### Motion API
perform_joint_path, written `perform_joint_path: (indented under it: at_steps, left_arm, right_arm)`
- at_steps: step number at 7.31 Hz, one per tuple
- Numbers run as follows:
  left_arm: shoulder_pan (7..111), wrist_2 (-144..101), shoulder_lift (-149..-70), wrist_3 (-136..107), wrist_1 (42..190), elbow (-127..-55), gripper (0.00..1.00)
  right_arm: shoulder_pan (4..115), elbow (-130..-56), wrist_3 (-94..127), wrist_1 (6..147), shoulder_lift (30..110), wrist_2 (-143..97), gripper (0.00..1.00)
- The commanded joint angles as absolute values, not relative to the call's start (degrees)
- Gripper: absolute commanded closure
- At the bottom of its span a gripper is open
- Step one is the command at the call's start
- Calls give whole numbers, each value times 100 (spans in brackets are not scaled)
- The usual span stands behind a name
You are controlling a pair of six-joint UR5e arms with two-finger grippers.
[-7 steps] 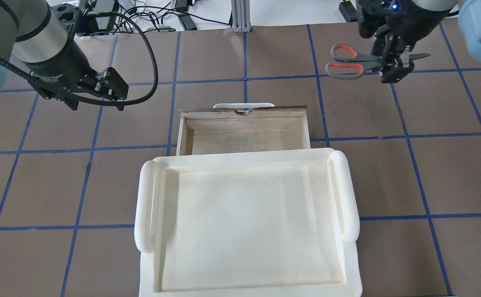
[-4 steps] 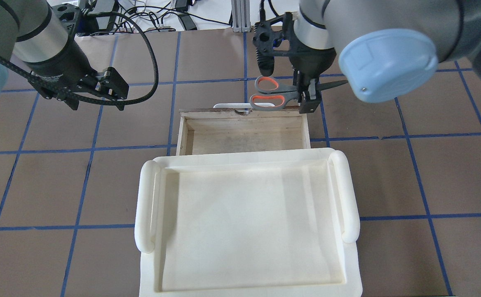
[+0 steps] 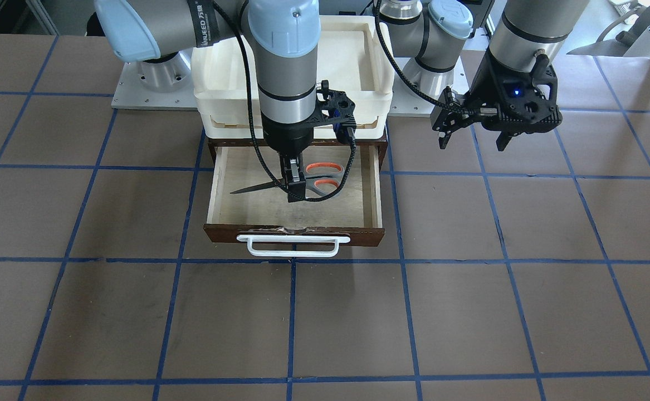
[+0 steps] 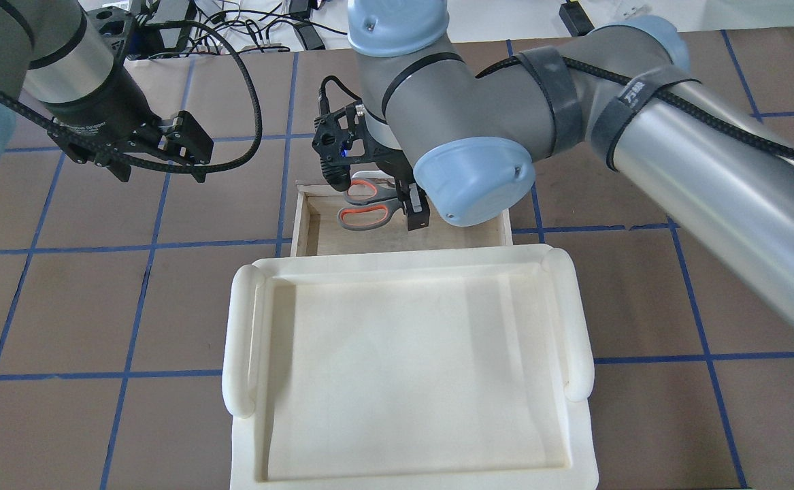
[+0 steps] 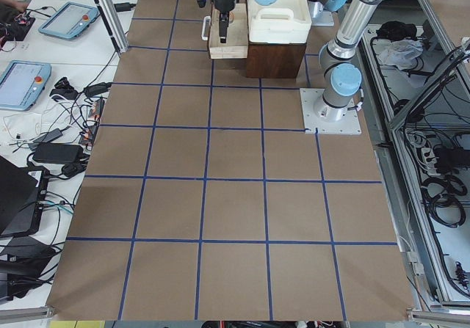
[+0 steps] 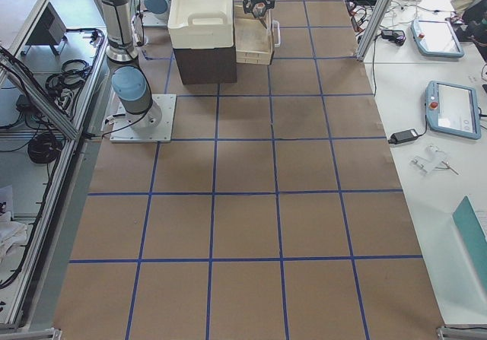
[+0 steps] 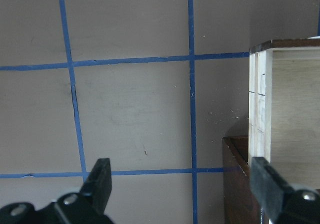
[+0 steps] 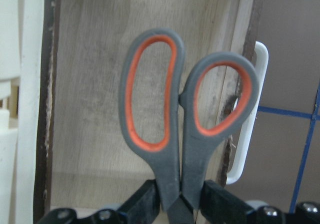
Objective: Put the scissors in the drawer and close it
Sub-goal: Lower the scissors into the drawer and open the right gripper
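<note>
Nearest in the front view, the drawer (image 3: 375,184) is open, its white handle (image 3: 294,253) facing outward. The right pincer (image 3: 296,192) is clamped on the scissors (image 8: 172,159) near the pivot. It holds them level within the drawer's outline, blades pointing toward one side wall. Whether they touch the floor I cannot tell.

If dropped from a height they could bounce and rest against a wall, jamming the drawer when it is pushed shut. The black cable (image 3: 348,161) beside the loops might snag.

Nothing else lies in the drawer. Behind it, the white tray (image 3: 205,94) shows nothing inside. The left pincer (image 3: 472,143) hangs aside over the tabletop, fingers apart and holding nothing.
</note>
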State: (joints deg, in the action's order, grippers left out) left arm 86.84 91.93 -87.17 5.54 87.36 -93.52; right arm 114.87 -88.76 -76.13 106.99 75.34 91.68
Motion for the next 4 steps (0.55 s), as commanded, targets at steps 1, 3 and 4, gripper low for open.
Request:
perform_joint_path:
  at_steps: [1, 3, 4]
  left_arm:
    - [8684, 9193, -8719, 554, 8736, -9352, 0]
    - [8684, 9185, -8754, 554, 8719, -9334, 0]
    - [8684, 9193, -8771, 554, 8719, -9334, 0]
  right_arm:
    - [11514, -8894, -7638, 10723, 7287, 9141, 100]
    - [11514, -8921, -7638, 10723, 7120, 9053, 100]
    - [11514, -8938, -7594, 10662, 7119, 9027, 100]
